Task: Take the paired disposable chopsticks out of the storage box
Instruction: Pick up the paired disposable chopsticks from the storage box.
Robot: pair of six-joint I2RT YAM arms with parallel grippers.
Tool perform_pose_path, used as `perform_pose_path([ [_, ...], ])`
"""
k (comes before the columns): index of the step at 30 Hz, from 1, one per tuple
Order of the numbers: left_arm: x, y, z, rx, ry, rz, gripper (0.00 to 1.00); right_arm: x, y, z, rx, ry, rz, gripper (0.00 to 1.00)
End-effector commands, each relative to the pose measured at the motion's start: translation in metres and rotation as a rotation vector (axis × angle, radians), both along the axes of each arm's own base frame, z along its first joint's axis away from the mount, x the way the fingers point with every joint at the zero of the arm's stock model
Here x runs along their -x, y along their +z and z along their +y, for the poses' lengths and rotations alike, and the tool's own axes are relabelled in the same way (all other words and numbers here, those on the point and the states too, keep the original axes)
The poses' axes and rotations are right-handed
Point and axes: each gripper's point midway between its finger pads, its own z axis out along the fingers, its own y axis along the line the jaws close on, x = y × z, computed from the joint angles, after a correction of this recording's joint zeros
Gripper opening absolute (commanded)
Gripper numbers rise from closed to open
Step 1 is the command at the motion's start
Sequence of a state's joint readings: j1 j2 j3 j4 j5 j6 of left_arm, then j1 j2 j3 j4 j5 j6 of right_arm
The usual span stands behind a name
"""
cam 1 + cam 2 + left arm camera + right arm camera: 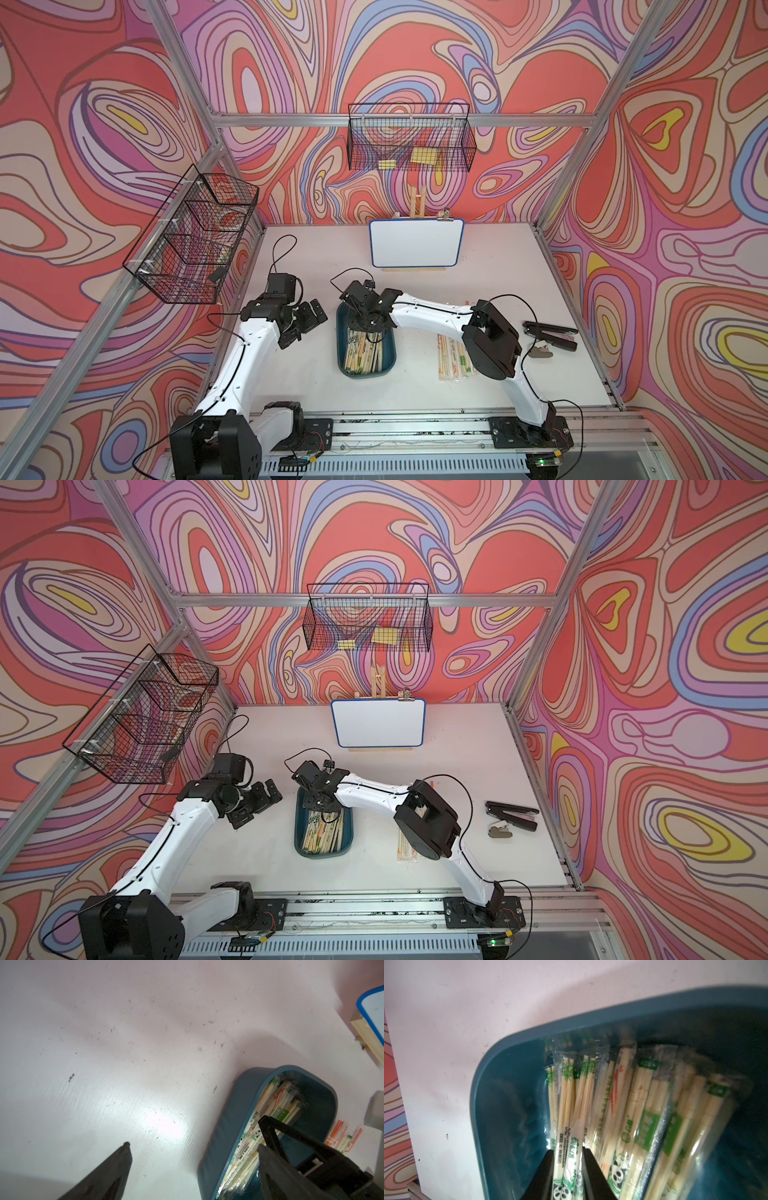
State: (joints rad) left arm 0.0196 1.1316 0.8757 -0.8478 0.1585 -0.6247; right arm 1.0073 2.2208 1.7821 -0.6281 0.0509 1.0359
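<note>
Both top views: storage box sits on the white table between the two arms, long side running away from the robot. It is packed with paired disposable chopsticks. Right gripper is down inside the far end of the box, right over the pile; jaw state can't be read from here. Left gripper hangs just left of the box, above the table, spread wide, nothing in it. Loose sleeved pairs lie on the table right of the box, partly under the right arm. Whiteboard stands on an easel at the back; black stapler at the far right. Left wrist view: left gripper is fully spread over bare table, one finger overlapping the storage box in the picture; chopsticks lie inside it, and orange-printed sleeves on the table beyond. Right wrist view: right gripper is narrowed onto the chopsticks, its two black fingers part open over a green-printed panda sleeve on the left side of the pile, inside the box.
</note>
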Motion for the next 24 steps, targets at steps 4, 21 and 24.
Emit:
perform_pose_path([
  [4, -0.002, 0.000, 0.000, 0.004, -0.004, -0.002, 1.00, -0.003, -0.018, 0.000, 0.002, -0.015, 0.025, 0.26],
  [21, -0.002, -0.002, -0.001, 0.019, 0.000, 0.001, 1.00, -0.002, -0.036, 0.001, -0.010, -0.013, 0.065, 0.25],
  [24, -0.002, -0.003, -0.002, 0.021, 0.002, 0.001, 1.00, -0.001, -0.039, -0.002, -0.003, -0.014, 0.072, 0.25],
])
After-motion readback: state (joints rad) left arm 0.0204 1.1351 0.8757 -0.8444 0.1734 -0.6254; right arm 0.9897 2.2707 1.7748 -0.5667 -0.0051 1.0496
